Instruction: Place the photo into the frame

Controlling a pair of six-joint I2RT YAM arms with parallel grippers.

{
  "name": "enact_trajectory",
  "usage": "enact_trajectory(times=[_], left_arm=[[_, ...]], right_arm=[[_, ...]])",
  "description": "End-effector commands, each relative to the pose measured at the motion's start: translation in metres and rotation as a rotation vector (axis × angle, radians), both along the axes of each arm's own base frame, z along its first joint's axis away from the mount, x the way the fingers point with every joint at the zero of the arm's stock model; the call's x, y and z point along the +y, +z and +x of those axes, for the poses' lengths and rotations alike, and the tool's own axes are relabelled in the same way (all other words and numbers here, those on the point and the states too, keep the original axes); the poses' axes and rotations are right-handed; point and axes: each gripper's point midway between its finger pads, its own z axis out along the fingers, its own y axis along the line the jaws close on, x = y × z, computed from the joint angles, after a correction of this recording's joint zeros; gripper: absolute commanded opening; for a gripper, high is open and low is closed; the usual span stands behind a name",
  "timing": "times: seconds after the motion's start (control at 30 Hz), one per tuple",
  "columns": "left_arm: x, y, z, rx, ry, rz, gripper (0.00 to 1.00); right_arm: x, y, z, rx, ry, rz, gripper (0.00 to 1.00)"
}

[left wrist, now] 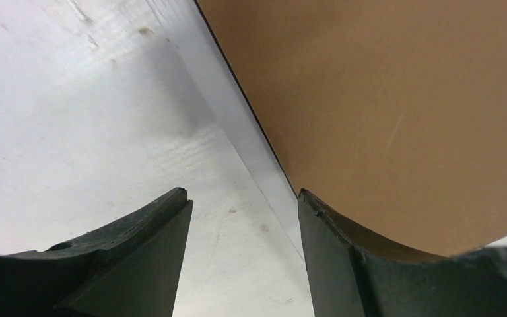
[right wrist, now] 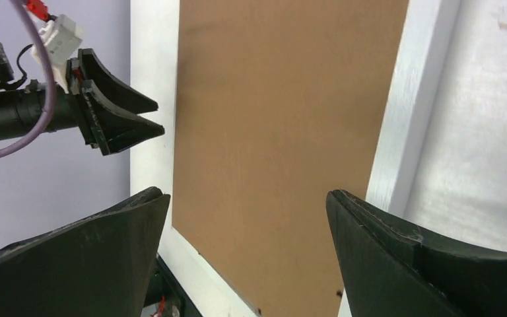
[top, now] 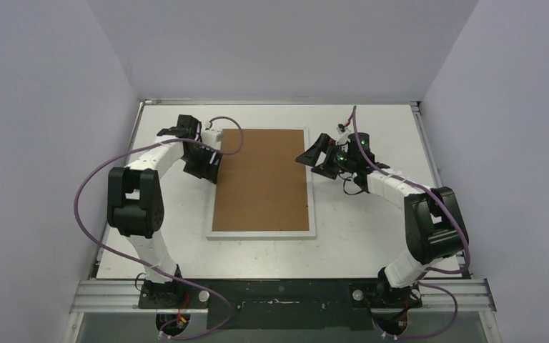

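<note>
Table: white work surface, walled left, right and far. It bears the frame in the middle, between the two arms, so either arm can reach a long edge.
Frame: white, lying flat and face down, long sides running near to far. Only a thin white rim shows around the brown back. It probably lies this way so that the back can be worked on from above.
Backing board: plain brown, filling the rim and seemingly seated. In the left wrist view its edge by one finger looks bowed, but I cannot tell whether it is lifted or only distorted by the lens.
Left gripper: low at the far part of the frame's left rim, jaws moderately apart and straddling that rim. One finger is on the table side and the other at the board's edge, with nothing clamped between them. The pose suggests work on that edge of the board.
Right gripper: above the far part of the right rim, jaws spread wide, empty and apart from the frame. It is likely lining up.
Photo: not visible in any view. It may lie beneath the board, but that cannot be told.
Cut off: both wrist views crop the frame's corners, and any clips or tabs on the back are too small to make out.
</note>
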Motion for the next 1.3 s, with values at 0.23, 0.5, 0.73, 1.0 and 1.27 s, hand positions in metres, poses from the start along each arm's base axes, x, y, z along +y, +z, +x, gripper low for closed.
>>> enact_trajectory(times=[0.23,0.5,0.73,1.0,1.27], left_arm=[[-0.007,0.029,0.054,-0.068,0.085,-0.208,0.59],[-0.007,-0.001,0.09,-0.048,0.145,-0.193,0.59],[-0.013,-0.013,0.098,-0.023,0.148,-0.216,0.59],[-0.022,-0.02,0.091,0.009,0.123,-0.225,0.57],[-0.022,-0.019,0.066,0.046,0.065,-0.225,0.54]], right_arm=[[-0.018,-0.012,0.09,-0.111,-0.071,-0.106,0.94],[-0.015,-0.045,0.074,-0.042,-0.054,-0.085,0.94],[0.01,-0.056,0.033,-0.006,-0.001,-0.036,0.95],[0.04,-0.057,-0.035,0.039,0.085,-0.005,0.96],[0.035,-0.054,-0.086,0.073,0.11,-0.04,0.95]])
